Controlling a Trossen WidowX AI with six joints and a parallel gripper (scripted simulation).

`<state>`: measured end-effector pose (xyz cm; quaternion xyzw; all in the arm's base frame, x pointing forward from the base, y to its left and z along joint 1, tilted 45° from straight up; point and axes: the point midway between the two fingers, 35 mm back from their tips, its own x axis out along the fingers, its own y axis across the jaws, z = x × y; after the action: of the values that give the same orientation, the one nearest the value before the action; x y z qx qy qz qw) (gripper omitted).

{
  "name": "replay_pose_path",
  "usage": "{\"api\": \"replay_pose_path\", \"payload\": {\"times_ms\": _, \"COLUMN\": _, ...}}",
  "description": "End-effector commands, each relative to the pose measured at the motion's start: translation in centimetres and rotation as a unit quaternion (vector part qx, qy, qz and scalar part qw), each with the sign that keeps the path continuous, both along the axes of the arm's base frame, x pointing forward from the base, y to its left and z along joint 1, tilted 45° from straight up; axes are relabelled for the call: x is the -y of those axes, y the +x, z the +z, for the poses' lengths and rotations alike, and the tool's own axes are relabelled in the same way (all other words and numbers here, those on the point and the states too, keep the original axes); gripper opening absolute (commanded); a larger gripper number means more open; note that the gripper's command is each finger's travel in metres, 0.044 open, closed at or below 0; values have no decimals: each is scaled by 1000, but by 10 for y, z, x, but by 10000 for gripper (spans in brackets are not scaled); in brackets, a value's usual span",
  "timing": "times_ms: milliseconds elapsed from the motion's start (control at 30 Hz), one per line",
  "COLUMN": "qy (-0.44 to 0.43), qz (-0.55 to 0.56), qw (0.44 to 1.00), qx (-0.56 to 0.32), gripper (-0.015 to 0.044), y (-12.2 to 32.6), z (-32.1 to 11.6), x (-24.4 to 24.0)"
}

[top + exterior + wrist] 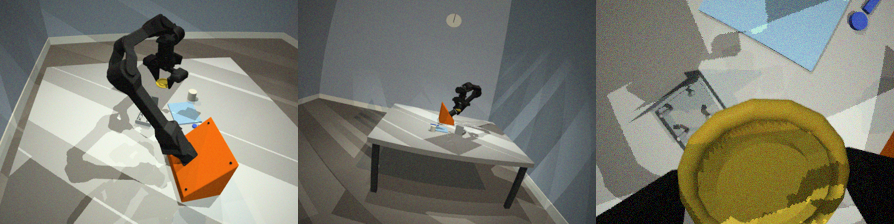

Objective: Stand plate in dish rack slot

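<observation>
The yellow plate (162, 83) (458, 110) (761, 175) is held well above the table, roughly level, its hollow side facing the wrist camera. My gripper (163, 82) (762, 170) is shut on the plate, with one black finger at each side of its rim. The grey dish rack (142, 122) (459, 130) (712, 91) stands on the table with a tall panel at one end. In the wrist view it lies lower than the plate, beyond its upper left rim, with small posts inside. The arm hides part of the rack in the top view, and the plate covers its near corner in the wrist view.
A light blue mat (174, 110) (443, 130) (796, 45) lies beside the rack. A beige cylinder (192, 95) (433, 128) stands near the mat. A small blue object (194, 125) (858, 21) lies by its edge. A large orange block (208, 155) (445, 118) stands by the arm's base.
</observation>
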<state>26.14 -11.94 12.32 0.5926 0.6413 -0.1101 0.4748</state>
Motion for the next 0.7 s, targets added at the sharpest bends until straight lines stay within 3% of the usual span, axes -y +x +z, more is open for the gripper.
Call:
{"api": "replay_pose_path", "payload": {"times_ms": 0, "qy": 14, "qz": -58, "qw": 997, "qx": -48, "gripper": 0, "y": -6, "z": 11, "x": -15}}
{"api": "replay_pose_path", "payload": {"times_ms": 667, "qy": 70, "qz": -310, "qw": 913, "qx": -254, "gripper": 0, "y": -37, "z": 49, "x": -74}}
